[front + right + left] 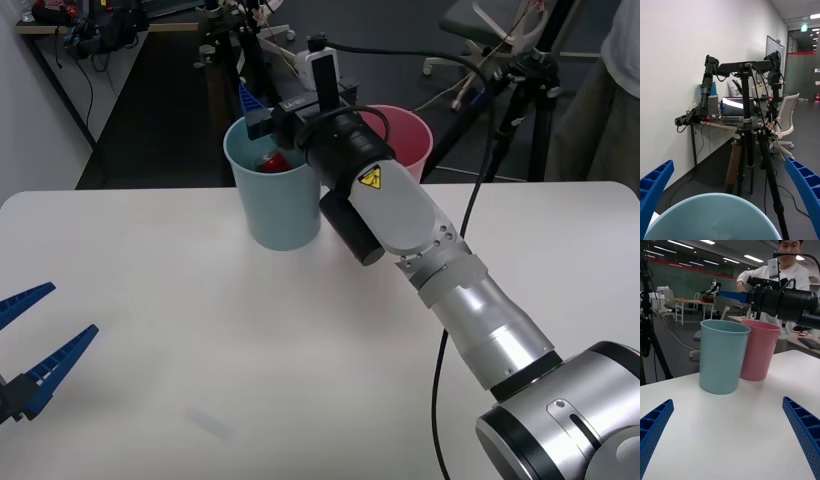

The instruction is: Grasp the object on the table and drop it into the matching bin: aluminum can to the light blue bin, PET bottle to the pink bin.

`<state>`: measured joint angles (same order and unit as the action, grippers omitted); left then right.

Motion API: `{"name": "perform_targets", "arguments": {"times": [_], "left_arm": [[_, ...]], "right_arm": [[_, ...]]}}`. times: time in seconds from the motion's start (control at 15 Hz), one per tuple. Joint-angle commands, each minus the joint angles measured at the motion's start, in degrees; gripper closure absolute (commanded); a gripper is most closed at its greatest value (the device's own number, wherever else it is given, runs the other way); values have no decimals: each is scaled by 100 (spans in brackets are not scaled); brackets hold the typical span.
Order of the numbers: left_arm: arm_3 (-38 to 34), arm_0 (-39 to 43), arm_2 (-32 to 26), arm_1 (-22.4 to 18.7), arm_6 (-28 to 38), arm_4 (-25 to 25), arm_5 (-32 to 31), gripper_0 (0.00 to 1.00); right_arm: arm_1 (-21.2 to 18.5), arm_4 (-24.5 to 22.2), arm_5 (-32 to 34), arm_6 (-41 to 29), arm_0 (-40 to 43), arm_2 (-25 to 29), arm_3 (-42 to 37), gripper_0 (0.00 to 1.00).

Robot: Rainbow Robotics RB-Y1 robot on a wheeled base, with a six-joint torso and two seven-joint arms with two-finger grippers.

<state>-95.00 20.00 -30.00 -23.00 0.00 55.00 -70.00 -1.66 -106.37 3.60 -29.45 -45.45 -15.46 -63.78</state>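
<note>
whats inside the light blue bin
A red can lies inside the light blue bin, below the rim. The right gripper, fingers open, hangs over it, and its black wrist covers part of the bin's mouth.

A large white desk [200, 340] with rounded corners carries two tall tapered buckets near its far edge. The light blue bin [274, 205] stands upright on the desk, and the pink bin [408, 140] stands upright just beside it, their sides touching in the left wrist view.

The aluminum can [272, 160] lies inside the light blue bin [272, 205], left of the pink bin [410, 140].
</note>
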Motion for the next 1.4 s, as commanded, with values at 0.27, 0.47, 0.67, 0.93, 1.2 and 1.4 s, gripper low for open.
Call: {"name": "perform_targets", "arguments": {"times": [0.27, 0.47, 0.67, 0.93, 1.2, 1.4], "left_arm": [[0, 0, 0, 0, 0, 0, 0, 0], [0, 0, 0, 0, 0, 0, 0, 0], [0, 0, 0, 0, 0, 0, 0, 0], [0, 0, 0, 0, 0, 0, 0, 0], [0, 0, 0, 0, 0, 0, 0, 0], [0, 0, 0, 0, 0, 0, 0, 0]], "right_arm": [[-141, 90, 88, 88, 238, 26, -372, 0], [-378, 142, 519, 97, 730, 35, -1180, 0], [-748, 389, 1028, 123, 1451, 96, -2182, 0], [-1635, 1197, 1354, 255, 2567, 105, -3632, 0], [-2690, 2542, 1354, 748, 3648, 369, -4599, 0], [-3226, 3711, 1723, 1565, 4316, 914, -4757, 0]]}}
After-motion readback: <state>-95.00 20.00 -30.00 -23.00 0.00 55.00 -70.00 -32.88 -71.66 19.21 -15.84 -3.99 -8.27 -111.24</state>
